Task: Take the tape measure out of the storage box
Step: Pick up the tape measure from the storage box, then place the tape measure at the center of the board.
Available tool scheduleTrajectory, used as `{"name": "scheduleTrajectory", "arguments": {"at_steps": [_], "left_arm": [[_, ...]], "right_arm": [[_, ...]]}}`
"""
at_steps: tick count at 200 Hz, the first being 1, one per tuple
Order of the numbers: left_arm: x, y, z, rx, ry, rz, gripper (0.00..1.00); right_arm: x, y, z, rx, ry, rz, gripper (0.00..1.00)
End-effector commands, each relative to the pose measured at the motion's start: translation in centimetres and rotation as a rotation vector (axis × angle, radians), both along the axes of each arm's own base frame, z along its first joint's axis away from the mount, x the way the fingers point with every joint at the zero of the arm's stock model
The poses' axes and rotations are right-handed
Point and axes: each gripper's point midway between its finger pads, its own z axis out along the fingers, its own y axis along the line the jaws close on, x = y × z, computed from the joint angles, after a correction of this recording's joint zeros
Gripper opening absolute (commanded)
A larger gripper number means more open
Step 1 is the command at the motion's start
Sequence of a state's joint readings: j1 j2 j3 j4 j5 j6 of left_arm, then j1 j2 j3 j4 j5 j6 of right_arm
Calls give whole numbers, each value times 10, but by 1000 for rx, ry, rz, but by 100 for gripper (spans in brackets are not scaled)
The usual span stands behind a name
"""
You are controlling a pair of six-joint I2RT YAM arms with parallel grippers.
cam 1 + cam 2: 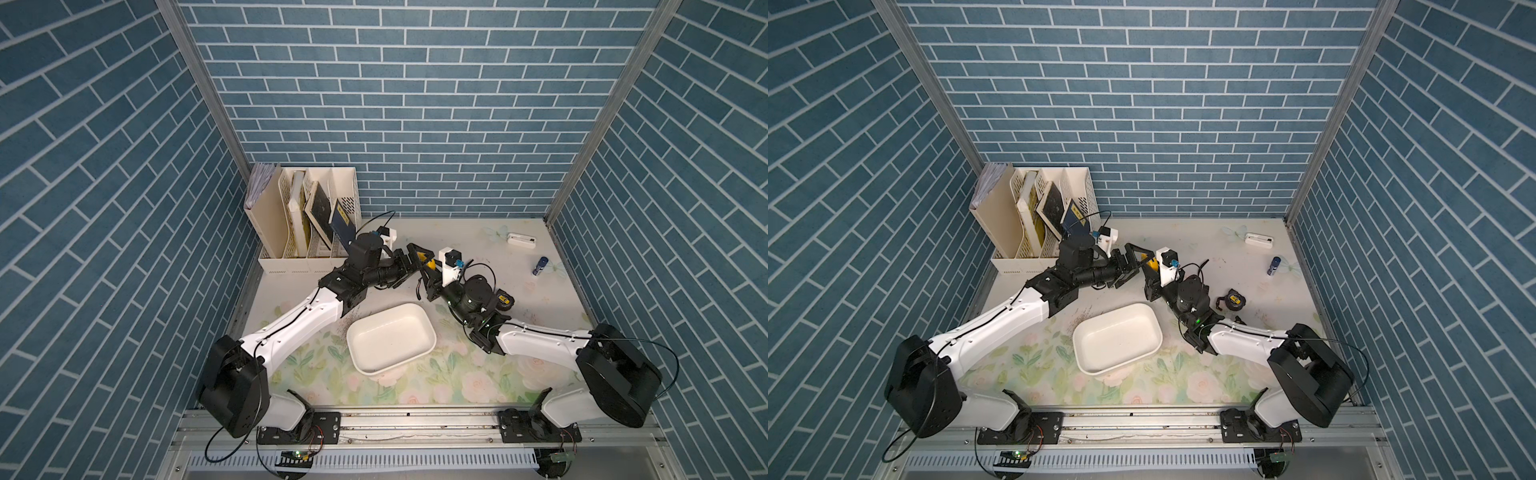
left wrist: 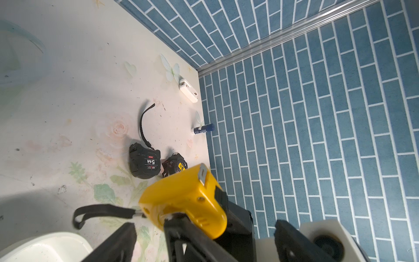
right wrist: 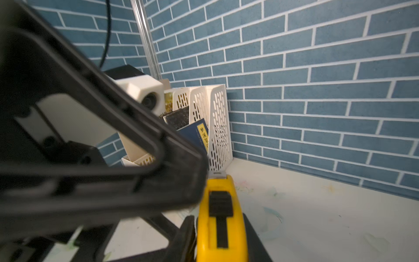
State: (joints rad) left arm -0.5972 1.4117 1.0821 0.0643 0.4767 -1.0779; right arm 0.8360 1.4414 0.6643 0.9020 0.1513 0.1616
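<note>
In file rack (image 1: 286,259): books (image 1: 319,208) (yellow tape measure (image 2: 188,197) outside storage box (image 1: 390,343)).

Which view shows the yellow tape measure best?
The left wrist view: the yellow tape measure shows its side, hook and strap. The right wrist view shows only its slider edge; both top views, a yellow sliver.

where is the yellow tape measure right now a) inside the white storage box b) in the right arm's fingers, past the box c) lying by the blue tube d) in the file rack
b: the right gripper has its fingers shut on the yellow tape measure, beyond the storage box.
</note>
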Motion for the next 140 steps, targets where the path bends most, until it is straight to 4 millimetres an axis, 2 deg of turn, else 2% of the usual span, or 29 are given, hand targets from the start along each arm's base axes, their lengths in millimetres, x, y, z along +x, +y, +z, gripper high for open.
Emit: {"name": "scheduleTrajectory", "arguments": {"at_steps": [1, 29, 50, 76, 106, 140], "left_arm": [[2, 16, 0, -64, 18, 31, 100], [6, 36, -15, -151, 109, 105, 98], [6, 40, -22, -201, 164, 140, 96], [5, 40, -28, -296, 263, 168, 96], [3, 39, -41, -319, 347, 187, 96], [-8, 37, -68, -390, 458, 177, 95]], "right_arm": [[6, -24, 7, -113, -22, -129, 0], [1, -59, -13, -211, 14, -252, 0], [-10, -75, -23, -277, 24, -305, 0], [-24, -81, -37, -370, 24, -332, 0], [-31, -83, -55, -496, 31, -387, 0], [-34, -91, -76, -606, 65, -483, 0]]}}
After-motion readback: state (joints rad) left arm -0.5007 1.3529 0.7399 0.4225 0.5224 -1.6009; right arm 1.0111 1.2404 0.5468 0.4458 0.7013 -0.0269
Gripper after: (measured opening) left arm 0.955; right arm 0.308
